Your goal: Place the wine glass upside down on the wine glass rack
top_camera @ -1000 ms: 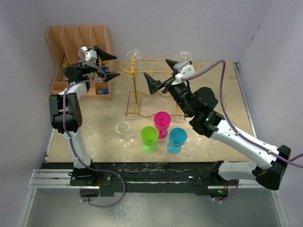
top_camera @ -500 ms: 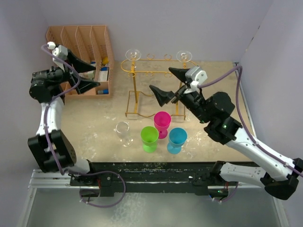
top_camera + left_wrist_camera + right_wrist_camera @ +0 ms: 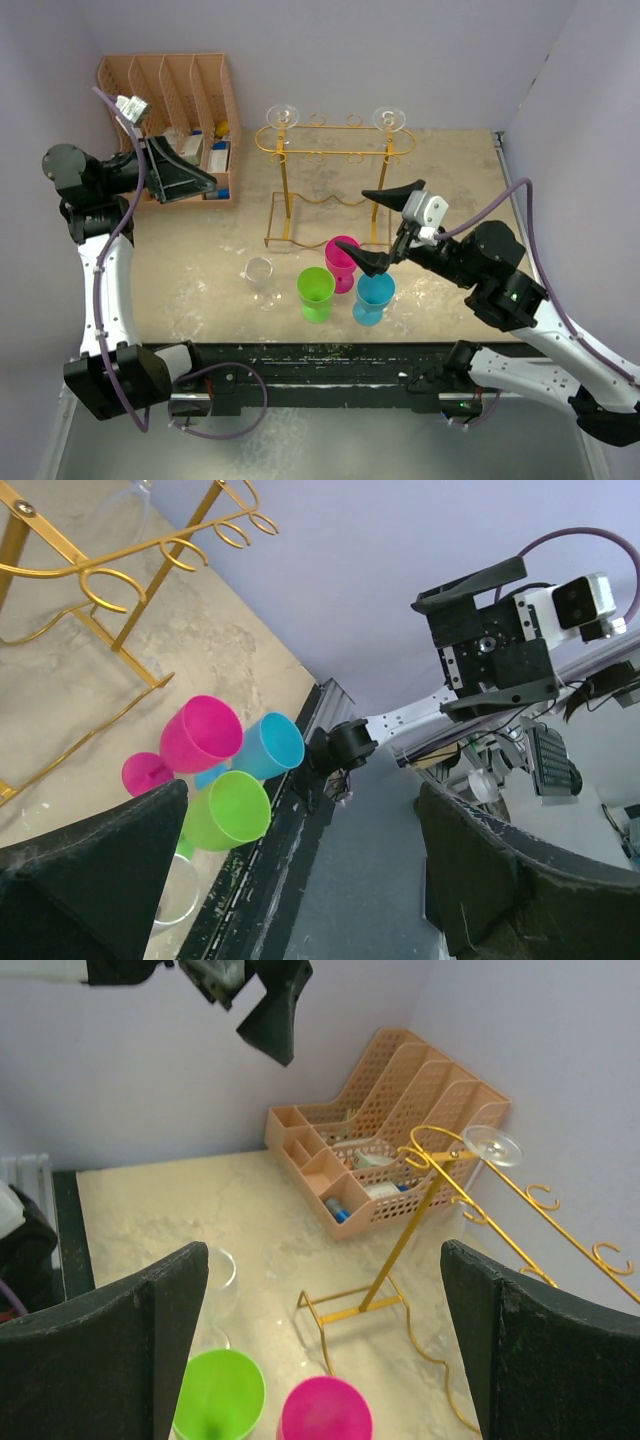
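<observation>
We find the wine glass (image 3: 260, 272) upright near the counter's near edge, left of centre, not yet grasped. The wine glass rack (image 3: 335, 152) stands well apart from it toward the far edge. The right end effector (image 3: 352, 220) hangs wide open and empty above the pink cup (image 3: 343, 254). The left end effector (image 3: 195, 180) is likewise spread wide and empty, off by the file organiser (image 3: 170, 100) in the far-left corner. In our judgement, the main hazard is crowding: the green cup (image 3: 316, 291) stands just beside the glass with the blue cup (image 3: 375, 290) near, so a careless descent could topple any of them. The clear glass looks thin and smooth, and a loose or off-centre grip may let it slip while being inverted. The hung glasses (image 3: 389, 118) occupy both rail ends, so a wide approach risks striking them. The light wire frame may shift or tip if the stem misses its loop and pushes on the rail.
</observation>
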`<action>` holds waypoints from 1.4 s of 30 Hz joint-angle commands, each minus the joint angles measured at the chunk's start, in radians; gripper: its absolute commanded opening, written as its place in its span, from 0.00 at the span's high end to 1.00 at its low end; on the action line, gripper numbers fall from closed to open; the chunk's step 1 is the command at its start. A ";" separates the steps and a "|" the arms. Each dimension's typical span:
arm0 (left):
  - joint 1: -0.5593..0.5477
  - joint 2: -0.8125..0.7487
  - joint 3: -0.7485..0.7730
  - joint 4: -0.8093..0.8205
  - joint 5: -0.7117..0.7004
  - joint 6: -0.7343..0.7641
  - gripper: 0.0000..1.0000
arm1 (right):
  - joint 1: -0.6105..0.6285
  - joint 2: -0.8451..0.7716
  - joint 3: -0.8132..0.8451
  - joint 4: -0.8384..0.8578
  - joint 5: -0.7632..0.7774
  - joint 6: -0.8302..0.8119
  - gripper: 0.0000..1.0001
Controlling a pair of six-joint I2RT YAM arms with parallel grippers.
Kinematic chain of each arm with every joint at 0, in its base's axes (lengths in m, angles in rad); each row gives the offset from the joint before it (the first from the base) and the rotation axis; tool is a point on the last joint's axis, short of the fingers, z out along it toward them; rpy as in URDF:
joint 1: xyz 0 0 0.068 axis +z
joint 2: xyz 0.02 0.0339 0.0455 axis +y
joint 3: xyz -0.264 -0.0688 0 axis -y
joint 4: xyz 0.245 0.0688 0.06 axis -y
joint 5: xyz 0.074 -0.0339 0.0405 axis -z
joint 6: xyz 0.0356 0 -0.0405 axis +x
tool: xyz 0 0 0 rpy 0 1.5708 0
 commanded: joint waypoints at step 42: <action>-0.507 -0.047 0.305 -1.742 -1.325 1.552 0.40 | -0.001 -0.091 -0.207 0.362 0.304 -0.103 0.00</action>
